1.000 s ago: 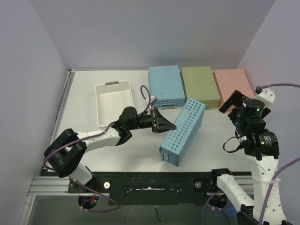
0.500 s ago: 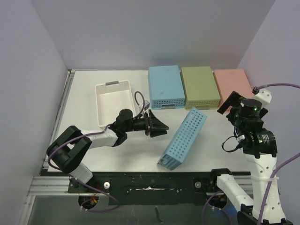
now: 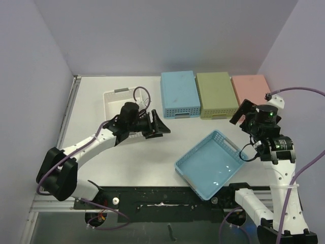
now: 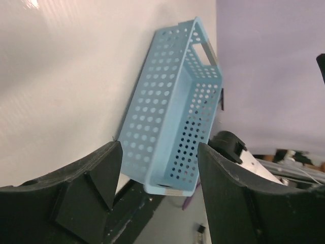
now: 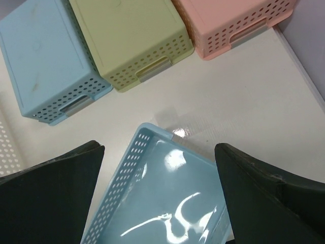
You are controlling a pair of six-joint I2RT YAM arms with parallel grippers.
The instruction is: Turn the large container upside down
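A white surface (image 3: pixel 91 101) walled in pale lilac carries the large container (image 3: pixel 210 165), lying mouth up at the near edge with one corner over the black front rail (image 3: pixel 152 195). The left tool (image 3: pixel 161 127) hangs spread and empty, well apart from it. The right tool (image 3: pixel 242 116), spread wide and empty, hovers near its far rim. Nothing grips it, so this looks like a let-go step; if bottom-up is wanted, next comes a pinch on a long rim and a roll
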